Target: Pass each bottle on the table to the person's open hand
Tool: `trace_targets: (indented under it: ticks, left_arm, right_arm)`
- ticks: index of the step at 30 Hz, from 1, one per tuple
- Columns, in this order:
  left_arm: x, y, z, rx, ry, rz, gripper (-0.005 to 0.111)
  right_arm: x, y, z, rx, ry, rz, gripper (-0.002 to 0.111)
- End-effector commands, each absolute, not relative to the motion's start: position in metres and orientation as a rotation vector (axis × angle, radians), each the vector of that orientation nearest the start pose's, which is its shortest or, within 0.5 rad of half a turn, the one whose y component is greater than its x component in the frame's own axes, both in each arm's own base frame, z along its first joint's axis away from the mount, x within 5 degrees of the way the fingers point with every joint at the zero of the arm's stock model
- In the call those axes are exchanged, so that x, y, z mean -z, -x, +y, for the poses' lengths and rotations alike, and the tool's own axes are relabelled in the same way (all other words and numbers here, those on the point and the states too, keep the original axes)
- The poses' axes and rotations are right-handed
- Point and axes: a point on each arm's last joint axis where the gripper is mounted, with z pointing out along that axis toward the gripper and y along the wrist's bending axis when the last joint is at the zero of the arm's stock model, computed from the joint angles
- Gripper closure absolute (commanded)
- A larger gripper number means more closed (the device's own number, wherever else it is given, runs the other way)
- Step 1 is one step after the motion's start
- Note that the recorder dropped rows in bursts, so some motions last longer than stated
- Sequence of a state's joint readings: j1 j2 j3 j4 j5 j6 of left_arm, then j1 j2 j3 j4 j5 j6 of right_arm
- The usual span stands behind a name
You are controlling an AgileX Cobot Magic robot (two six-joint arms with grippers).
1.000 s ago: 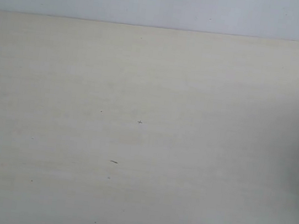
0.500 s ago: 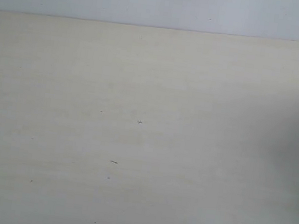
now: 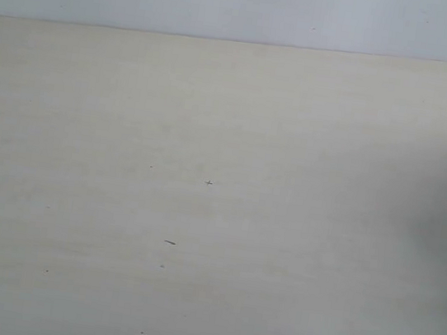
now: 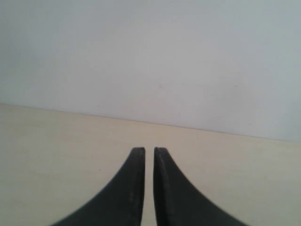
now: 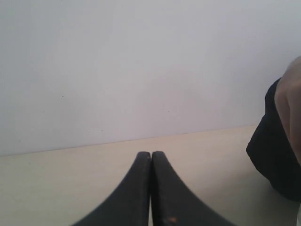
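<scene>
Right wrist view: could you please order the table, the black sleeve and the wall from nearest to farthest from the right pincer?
From the shut right pincer:
1. table, directly beneath its tips.
2. black sleeve, off to one side, over the table.
3. wall, beyond the table's far edge.

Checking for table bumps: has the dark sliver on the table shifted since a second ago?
No. The dark sliver sits just where it did, below and left of the small cross mark on the table.
</scene>
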State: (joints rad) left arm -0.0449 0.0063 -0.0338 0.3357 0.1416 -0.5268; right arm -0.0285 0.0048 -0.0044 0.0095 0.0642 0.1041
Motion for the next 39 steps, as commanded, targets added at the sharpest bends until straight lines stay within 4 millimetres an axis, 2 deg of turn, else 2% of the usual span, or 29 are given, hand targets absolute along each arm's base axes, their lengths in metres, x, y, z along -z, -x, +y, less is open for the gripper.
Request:
trace_targets:
  ticks: [1, 12, 22, 24, 26, 28, 39]
  left_arm:
    - [-0.213, -0.055, 0.001, 0.156, 0.148, 1.576, 0.097]
    - [-0.211, -0.055, 0.004, -0.005, 0.023, 1.600, 0.097]
    - [-0.209, -0.055, 0.005, -0.002, 0.068, 1.622, 0.097]
    - [-0.209, -0.055, 0.007, 0.004, 0.142, 1.620, 0.097]
    - [-0.209, -0.054, 0.011, 0.038, 0.291, 1.598, 0.097]
    - [-0.200, -0.055, 0.012, 0.014, 0.323, 1.610, 0.097]
    - [-0.198, -0.055, 0.010, 0.023, 0.253, 1.631, 0.097]
  right_arm:
    - [-0.208, -0.056, -0.002, -0.063, -0.113, 1.536, 0.108]
    - [-0.208, -0.056, -0.002, -0.063, -0.113, 1.536, 0.108]
    - [-0.208, -0.056, -0.002, -0.063, -0.113, 1.536, 0.108]
    - [-0.208, -0.056, -0.002, -0.063, -0.113, 1.536, 0.108]
    - [-0.208, -0.056, -0.002, -0.063, -0.113, 1.536, 0.108]
    - [-0.208, -0.056, -0.002, -0.065, -0.114, 1.536, 0.108]
    - [-0.208, -0.056, -0.002, -0.065, -0.114, 1.536, 0.108]
